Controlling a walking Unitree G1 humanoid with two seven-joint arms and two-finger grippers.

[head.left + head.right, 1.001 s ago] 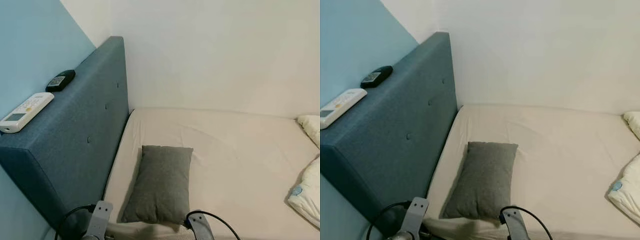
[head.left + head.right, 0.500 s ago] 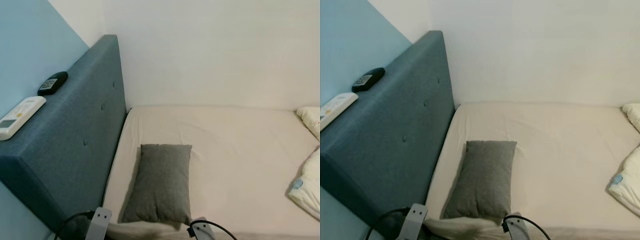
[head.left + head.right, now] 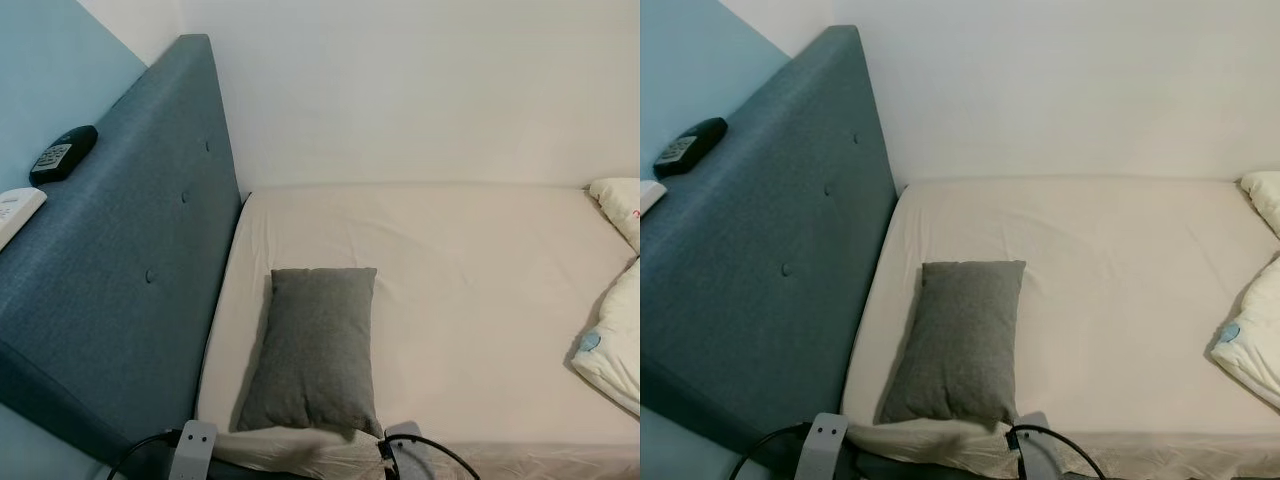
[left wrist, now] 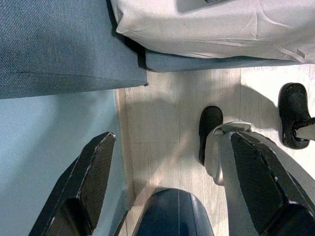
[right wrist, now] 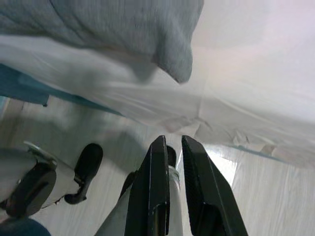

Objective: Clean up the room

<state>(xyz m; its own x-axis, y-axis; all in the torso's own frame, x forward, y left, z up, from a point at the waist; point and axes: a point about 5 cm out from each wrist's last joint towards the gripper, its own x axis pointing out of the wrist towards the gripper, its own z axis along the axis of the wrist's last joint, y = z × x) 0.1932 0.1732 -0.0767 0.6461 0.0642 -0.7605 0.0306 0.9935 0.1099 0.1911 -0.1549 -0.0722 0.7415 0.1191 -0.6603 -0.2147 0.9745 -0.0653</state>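
A grey pillow [image 3: 312, 348] lies flat on the cream sheet of the bed [image 3: 470, 260], near the front edge and beside the blue headboard [image 3: 130, 270]. Its corner [image 5: 177, 64] hangs over the sheet in the right wrist view. My right gripper [image 5: 173, 142] is slightly open with nothing in it, low by the bed's edge and below that corner. My left gripper [image 4: 167, 191] is open and empty, pointing down at the wooden floor [image 4: 162, 118] beside the bed. Both silver wrists [image 3: 192, 448] [image 3: 405, 445] show at the bottom of the eye views.
A black remote [image 3: 62, 154] and a white remote [image 3: 15, 212] lie on top of the headboard. A white duvet [image 3: 612, 340] is bunched at the right of the bed. A white wall [image 3: 420, 90] stands behind it. My black feet [image 4: 209, 130] stand on the floor.
The camera has shifted, so the headboard and remotes slid left and the bed sits more central. My wrists show lower in the picture. The pillow stays where it was.
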